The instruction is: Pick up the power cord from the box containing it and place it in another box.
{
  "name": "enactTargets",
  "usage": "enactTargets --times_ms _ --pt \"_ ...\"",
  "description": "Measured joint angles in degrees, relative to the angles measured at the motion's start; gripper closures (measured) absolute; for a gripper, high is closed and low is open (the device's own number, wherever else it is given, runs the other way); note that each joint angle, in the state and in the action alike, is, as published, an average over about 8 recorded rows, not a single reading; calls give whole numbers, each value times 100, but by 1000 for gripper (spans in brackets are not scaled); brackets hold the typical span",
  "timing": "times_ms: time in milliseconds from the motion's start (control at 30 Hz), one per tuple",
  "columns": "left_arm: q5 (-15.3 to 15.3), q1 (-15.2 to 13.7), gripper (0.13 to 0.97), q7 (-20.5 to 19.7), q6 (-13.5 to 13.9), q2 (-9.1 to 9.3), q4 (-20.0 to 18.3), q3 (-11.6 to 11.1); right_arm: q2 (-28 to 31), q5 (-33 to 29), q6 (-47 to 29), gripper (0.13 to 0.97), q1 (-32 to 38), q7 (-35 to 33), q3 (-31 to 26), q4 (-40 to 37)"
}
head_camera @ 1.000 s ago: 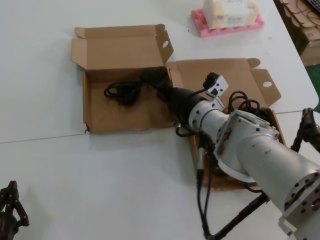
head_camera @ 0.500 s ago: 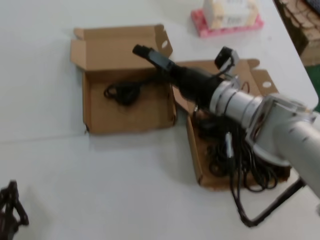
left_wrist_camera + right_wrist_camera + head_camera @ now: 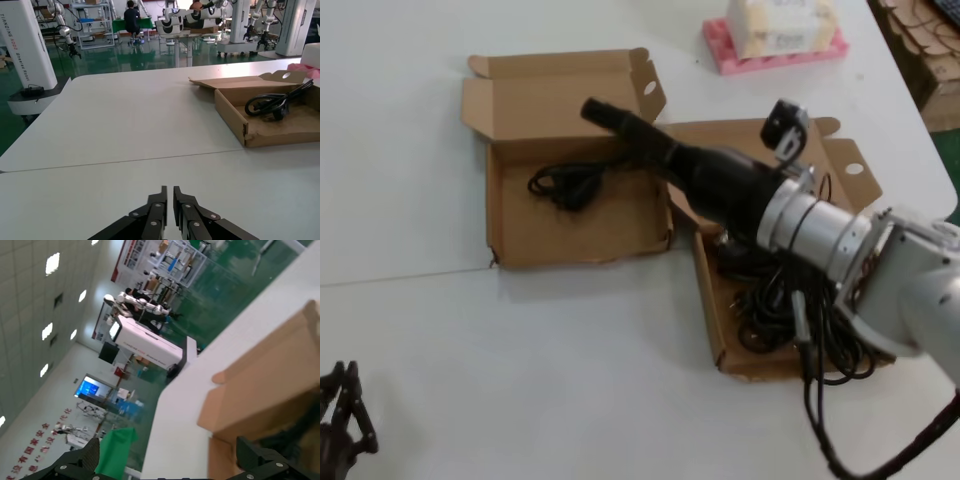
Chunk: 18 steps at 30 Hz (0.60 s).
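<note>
Brown cardboard is framing the whole job: the plain-lidded box [image 3: 578, 205] is serving as the landmark, and the power cord [image 3: 565, 184] is lying in a small loose coil on its floor, toward the lid side. The right gripper [image 3: 603, 110] is hanging over that box's raised lid, above the cord and apart from it, with its fingers [image 3: 75, 465] spread wide in the right wrist view and holding nothing. Judging from this, the release is already made and the withdrawal is in hand; the next move calls for drawing away and leaving the coil in the box. Just beside the landmark box, on its right, the second box [image 3: 798, 300] is sitting with a bigger tangle of black cords [image 3: 800, 320] in it, partly under the right arm. Open white table [image 3: 570, 370] is lying in front of both boxes. The left gripper [image 3: 168, 207] is waiting well apart from the landmark box, low over bare table, fingers nearly together and empty. A pink foam block [image 3: 775, 45] is lying well beyond the lids.
</note>
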Motion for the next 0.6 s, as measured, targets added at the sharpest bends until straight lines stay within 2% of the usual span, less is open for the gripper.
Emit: enactTargets --times_ms 300,600 --pt "0 0 882 0 0 0 0 0 -22 -586 440 132 -718 0 484 626" --pt "0 0 766 0 0 0 0 0 -35 -1225 925 129 -1520 0 1022 1335"
